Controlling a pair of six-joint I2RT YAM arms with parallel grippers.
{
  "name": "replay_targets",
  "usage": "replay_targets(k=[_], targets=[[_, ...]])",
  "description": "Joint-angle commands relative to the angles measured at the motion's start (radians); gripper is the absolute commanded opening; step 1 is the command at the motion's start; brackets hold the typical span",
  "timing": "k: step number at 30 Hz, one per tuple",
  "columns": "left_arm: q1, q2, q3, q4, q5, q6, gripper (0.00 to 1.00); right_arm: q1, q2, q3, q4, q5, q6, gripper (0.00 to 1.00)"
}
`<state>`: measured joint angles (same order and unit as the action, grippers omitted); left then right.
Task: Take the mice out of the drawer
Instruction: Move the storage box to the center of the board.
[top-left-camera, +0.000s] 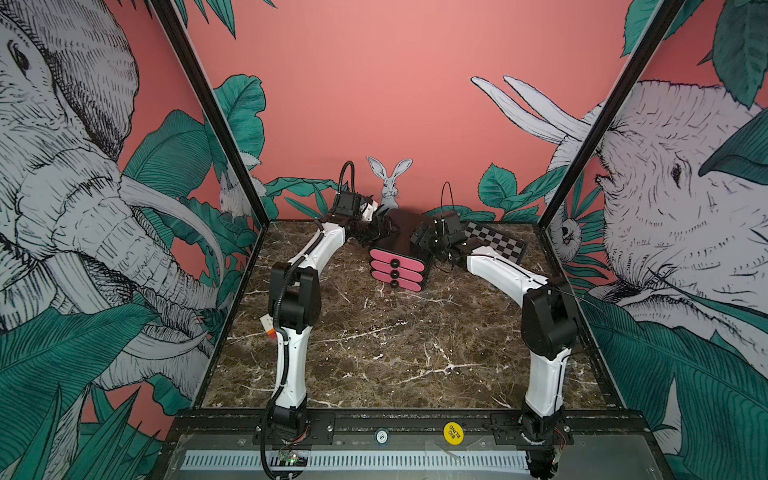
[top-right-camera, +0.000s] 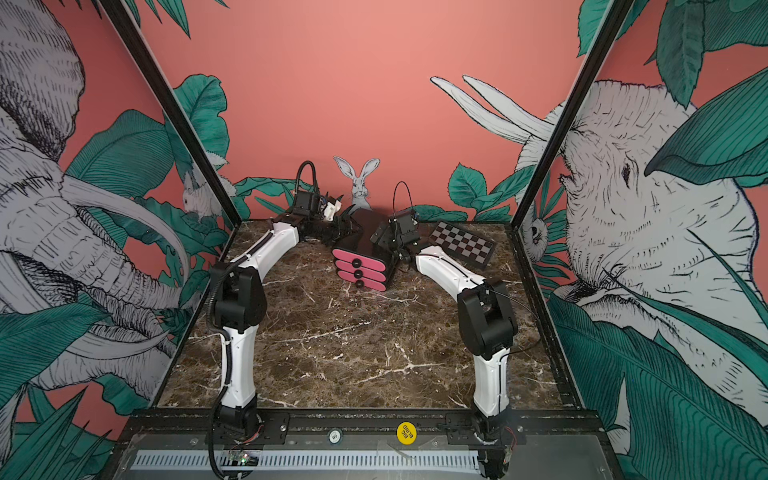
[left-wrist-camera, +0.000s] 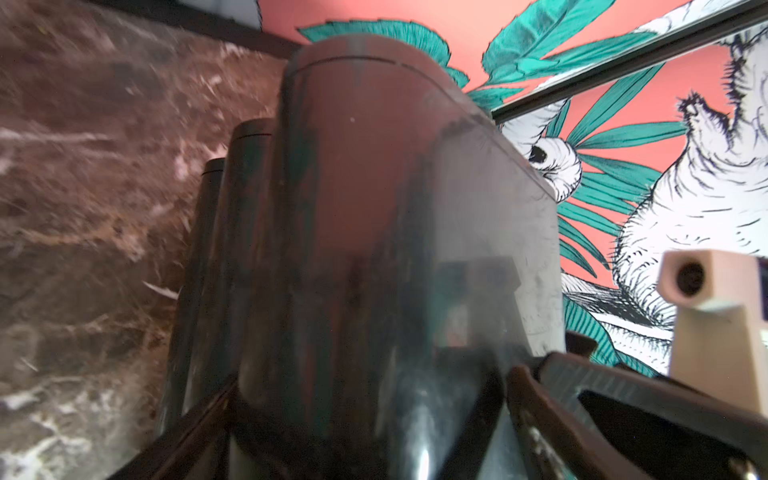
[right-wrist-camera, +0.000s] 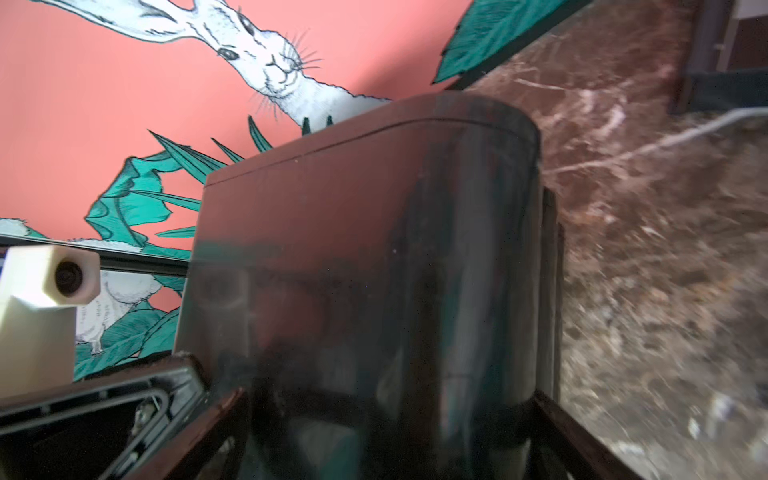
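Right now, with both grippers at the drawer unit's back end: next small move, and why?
Probably bring the right gripper round to the top knob, leaving the left gripper at the drawer unit to steady it: all three pink fronts are shut, no mice show.

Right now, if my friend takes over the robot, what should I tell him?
Left claw: jaws wide around one side of the drawer box; squeezing or not, cannot tell.
Right claw: the same on the other side.
Mice: none in sight; all three pink drawers are shut.
Done: nothing taken out yet.
To do: open the drawers and put the mice out on the table.
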<state>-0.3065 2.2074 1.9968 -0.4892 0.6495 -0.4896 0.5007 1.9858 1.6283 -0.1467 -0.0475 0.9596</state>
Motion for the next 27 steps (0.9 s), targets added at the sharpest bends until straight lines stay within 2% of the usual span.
replay_targets(k=[1, 7, 12, 18, 22, 25, 27], targets=[[-0.054, 0.011, 0.05, 0.034, 0.166, 0.02, 0.98, 0.037, 0.023, 0.021, 0.17, -0.199, 0.027, 0.96], [-0.053, 0.051, 0.065, 0.034, 0.197, 0.02, 0.96, 0.059, -0.019, -0.095, 0.279, -0.225, 0.087, 0.96], [-0.054, -0.004, 0.011, 0.039, 0.196, 0.015, 0.95, 0.066, -0.078, -0.114, 0.231, -0.201, 0.008, 0.97], [-0.078, -0.265, -0.34, 0.191, 0.18, -0.05, 0.95, 0.04, -0.081, -0.066, 0.151, -0.179, -0.098, 0.99], [-0.134, -0.439, -0.556, 0.237, 0.142, -0.096, 0.95, 0.0, -0.07, -0.083, 0.235, -0.263, -0.126, 0.99], [-0.19, -0.529, -0.65, 0.213, 0.115, -0.107, 0.95, -0.035, -0.064, -0.069, 0.224, -0.318, -0.181, 0.99], [-0.201, -0.581, -0.674, 0.125, 0.066, -0.068, 0.95, -0.055, -0.077, -0.06, 0.157, -0.292, -0.212, 0.98]])
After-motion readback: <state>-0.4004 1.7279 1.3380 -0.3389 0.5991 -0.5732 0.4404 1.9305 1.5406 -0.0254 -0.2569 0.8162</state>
